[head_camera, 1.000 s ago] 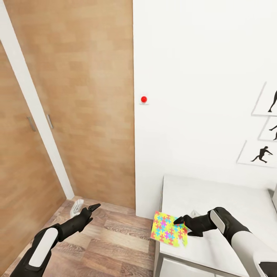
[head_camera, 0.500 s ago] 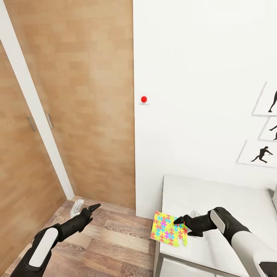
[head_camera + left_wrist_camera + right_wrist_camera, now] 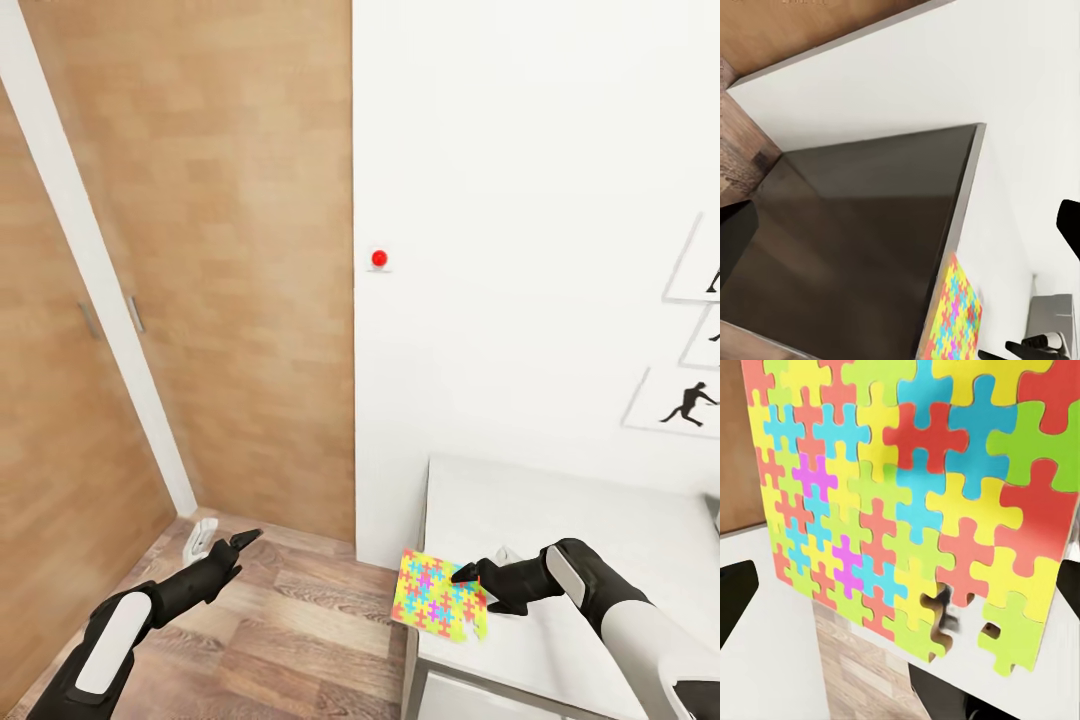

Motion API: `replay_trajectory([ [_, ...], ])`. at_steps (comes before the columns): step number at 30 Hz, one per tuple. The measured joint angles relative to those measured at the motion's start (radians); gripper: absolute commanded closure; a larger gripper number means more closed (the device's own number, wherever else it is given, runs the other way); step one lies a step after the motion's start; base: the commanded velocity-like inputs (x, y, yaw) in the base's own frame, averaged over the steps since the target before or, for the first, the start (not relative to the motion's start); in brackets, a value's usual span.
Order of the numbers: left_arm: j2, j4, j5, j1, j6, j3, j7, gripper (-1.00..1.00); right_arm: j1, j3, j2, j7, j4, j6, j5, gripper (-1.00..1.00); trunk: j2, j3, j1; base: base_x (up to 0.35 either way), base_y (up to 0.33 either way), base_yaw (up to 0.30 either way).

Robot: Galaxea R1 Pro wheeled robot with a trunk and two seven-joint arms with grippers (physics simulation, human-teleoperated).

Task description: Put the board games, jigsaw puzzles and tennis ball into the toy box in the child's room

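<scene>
A jigsaw puzzle (image 3: pixel 440 597) is held at the tip of the right end effector (image 3: pixel 470 574), tilted and hanging past the near left corner of the light grey counter (image 3: pixel 560 520), partly over the wood-plank floor (image 3: pixel 290 640). In the right wrist view the puzzle (image 3: pixel 915 502) lies directly ahead of the end effector, its flat face turned toward that camera. The right end effector has its fingers wide apart, with the puzzle in front of and between them, though the contact itself is hidden behind the dark fingers. The left end effector (image 3: pixel 240 541) is seen over the floor, well apart from the puzzle and holding nothing; how far it is open cannot be told. In the left wrist view the puzzle (image 3: pixel 956 319) is seen at the counter's edge beyond a dark panel (image 3: pixel 862 240). The toy box cannot be made out in these views; only a small grey edge is visible at the far right of the counter. It is judged that the coming move must carry the puzzle rightward along the counter, and that the right arm, the nearer one, is placed to do so.
</scene>
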Motion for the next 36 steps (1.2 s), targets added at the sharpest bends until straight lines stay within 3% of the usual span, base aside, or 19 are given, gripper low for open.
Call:
replay_trajectory([
  [33, -0.003, 0.001, 0.000, -0.001, -0.001, -0.001, 0.001, -1.00, 0.000, -0.002, 0.000, 0.000, 0.000, -0.003, 0.001, -1.00, 0.000, 0.000, 0.000, 0.000, 0.000, 0.025],
  [36, -0.006, 0.011, -0.001, -0.003, -0.002, -0.003, 0.001, -1.00, 0.000, -0.006, -0.014, -0.001, -0.004, -0.007, 0.003, -1.00, 0.000, 0.000, 0.000, 0.000, 0.000, 0.000],
])
